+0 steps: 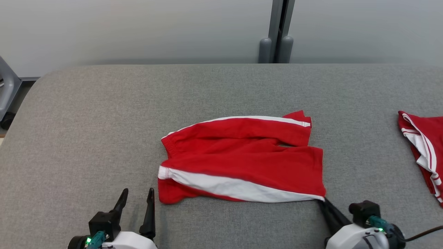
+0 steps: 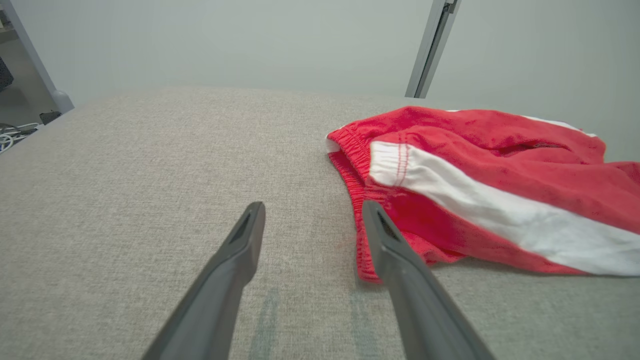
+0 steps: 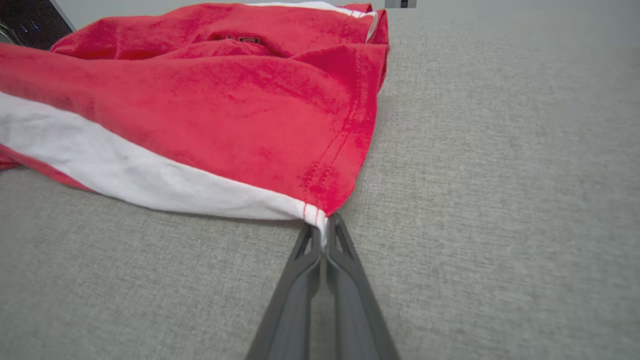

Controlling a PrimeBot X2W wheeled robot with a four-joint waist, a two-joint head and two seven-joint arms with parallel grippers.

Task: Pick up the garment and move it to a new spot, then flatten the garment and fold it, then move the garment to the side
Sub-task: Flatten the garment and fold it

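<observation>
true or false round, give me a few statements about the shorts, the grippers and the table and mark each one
1. The right gripper is shut on a hem corner of the red shorts. True.
2. The left gripper is clamped on the waistband. False: it is open near the waistband end and holds nothing.
3. A second red and white garment lies at the right edge of the grey table. True.
4. The side stripe on the shorts is blue. False: it is white.
</observation>
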